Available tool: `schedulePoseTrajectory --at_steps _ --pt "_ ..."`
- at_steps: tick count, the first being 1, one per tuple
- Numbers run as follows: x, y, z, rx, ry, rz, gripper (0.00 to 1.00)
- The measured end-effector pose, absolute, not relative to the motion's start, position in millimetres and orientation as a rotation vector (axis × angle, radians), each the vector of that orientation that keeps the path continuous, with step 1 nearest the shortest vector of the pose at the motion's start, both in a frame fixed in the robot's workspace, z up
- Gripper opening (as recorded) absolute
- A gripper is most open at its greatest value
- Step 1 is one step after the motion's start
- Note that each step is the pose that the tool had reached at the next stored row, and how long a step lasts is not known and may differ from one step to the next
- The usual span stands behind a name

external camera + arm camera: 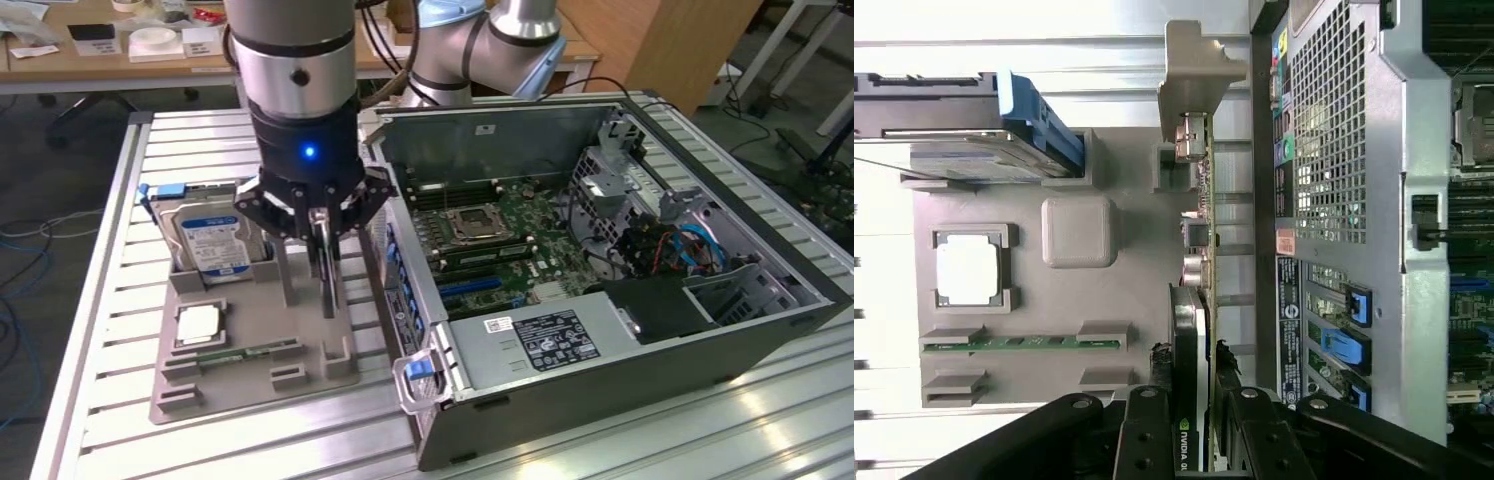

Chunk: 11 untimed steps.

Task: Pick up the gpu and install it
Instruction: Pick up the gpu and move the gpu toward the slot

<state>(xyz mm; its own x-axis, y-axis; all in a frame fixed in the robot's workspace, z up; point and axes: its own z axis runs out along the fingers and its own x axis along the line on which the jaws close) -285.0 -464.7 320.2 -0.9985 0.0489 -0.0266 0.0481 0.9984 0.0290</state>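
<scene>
Black gpu (pixel 1190 318), standing on edge, clamped in pincer (pixel 1191 372), beside computer case (pixel 1334 120)

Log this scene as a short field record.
gripper: black gripper, shut on the card's faces
held: thin dark gpu card with pale metal bracket, upright on edge
tray: grey plastic tray under the card, on slatted metal table
in tray: silver hard drive with blue-white label; narrow green memory stick
case: open dark computer tower beside tray

NVIDIA on the gpu (pixel 1189 335)
</scene>
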Motion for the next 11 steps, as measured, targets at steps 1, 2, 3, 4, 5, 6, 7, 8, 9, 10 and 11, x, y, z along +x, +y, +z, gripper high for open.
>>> schedulePoseTrajectory --at_steps 1,2,3,4,5,6,7,8,9,10,11 --pt "-285.0 -464.7 323.3 0.075 3.113 0.044 0.27" --pt "-285.0 -464.7 326.4 0.075 3.113 0.044 0.27" --pt "-285.0 -464.7 329.6 0.075 3.112 0.044 0.27" --pt "-285.0 -464.7 332.5 0.075 3.112 0.044 0.27" --pt "-285.1 -464.8 335.3 0.075 3.112 0.044 0.27" --pt "-285.1 -464.7 337.8 0.075 3.111 0.044 0.27" --pt "-285.0 -464.7 340.6 0.075 3.111 0.044 0.27" --pt "-285.1 -464.7 343.5 0.075 3.111 0.044 0.27" --pt "-285.0 -464.7 346.7 0.075 3.11 0.044 0.27" --pt "-285.0 -464.8 349.9 0.075 3.11 0.044 0.27" --pt "-285.0 -464.8 353.1 0.075 3.11 0.044 0.27"
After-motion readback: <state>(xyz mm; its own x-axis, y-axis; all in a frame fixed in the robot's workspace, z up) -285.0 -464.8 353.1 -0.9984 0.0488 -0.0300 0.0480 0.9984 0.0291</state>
